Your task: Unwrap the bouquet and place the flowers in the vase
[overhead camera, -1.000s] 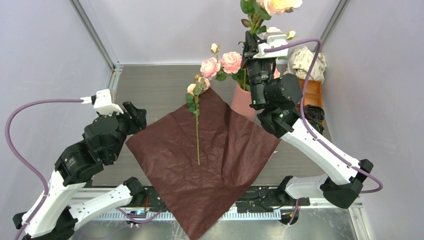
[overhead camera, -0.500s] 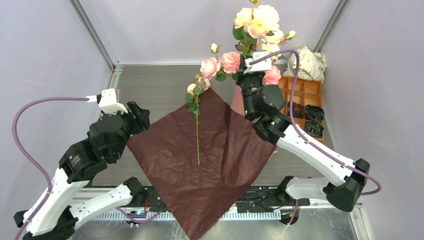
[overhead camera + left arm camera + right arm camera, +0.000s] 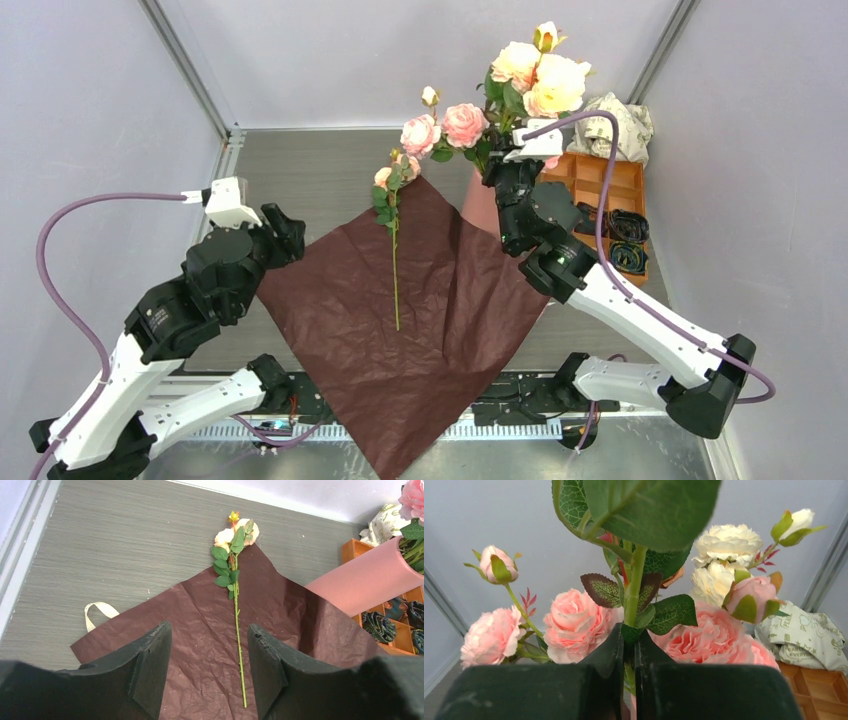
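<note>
Paper lies spread flat on the worktop, so the unwrap looks done. One rose stem lies on it. Left claw hangs wide and empty over the paper's left corner, probably lined up for that stem. Right claw is pinched on a leafy stem, upright over the vase at far right. Likely for lowering among the flowers standing there.
</note>
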Available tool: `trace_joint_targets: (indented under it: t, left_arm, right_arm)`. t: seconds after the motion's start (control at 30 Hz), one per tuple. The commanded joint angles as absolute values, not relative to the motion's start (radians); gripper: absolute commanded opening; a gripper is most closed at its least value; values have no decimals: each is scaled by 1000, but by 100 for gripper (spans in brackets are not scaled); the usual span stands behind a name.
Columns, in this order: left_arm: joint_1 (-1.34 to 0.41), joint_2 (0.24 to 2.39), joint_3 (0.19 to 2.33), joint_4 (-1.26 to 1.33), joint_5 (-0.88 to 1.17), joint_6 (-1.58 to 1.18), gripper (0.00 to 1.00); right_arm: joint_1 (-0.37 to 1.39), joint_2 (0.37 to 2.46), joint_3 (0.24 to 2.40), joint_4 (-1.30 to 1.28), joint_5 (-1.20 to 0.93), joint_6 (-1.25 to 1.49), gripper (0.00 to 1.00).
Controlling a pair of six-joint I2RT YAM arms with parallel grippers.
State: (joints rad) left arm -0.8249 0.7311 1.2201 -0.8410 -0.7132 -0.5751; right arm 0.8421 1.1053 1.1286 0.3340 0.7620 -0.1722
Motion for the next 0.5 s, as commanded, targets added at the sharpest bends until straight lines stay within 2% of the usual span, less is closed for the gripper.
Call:
trace_joint_targets:
  t: [0.0, 0.3, 0.37, 0.47]
  left_arm:
    - [-828, 736, 1214, -768, -702, -592, 57]
    - [-828, 736, 1206, -761, -690, -599, 57]
    - [-828, 735, 1202, -758, -691, -599, 57]
    - [-828, 738, 1197, -752, -693, -597, 58]
  right_arm:
    - [845, 1096, 1120, 218, 798, -92, 9]
    - [844, 1133, 1154, 9, 797, 29, 18]
    - [845, 1128, 1161, -63, 784, 67, 26]
    - [845, 1121, 1206, -181, 747, 124, 45]
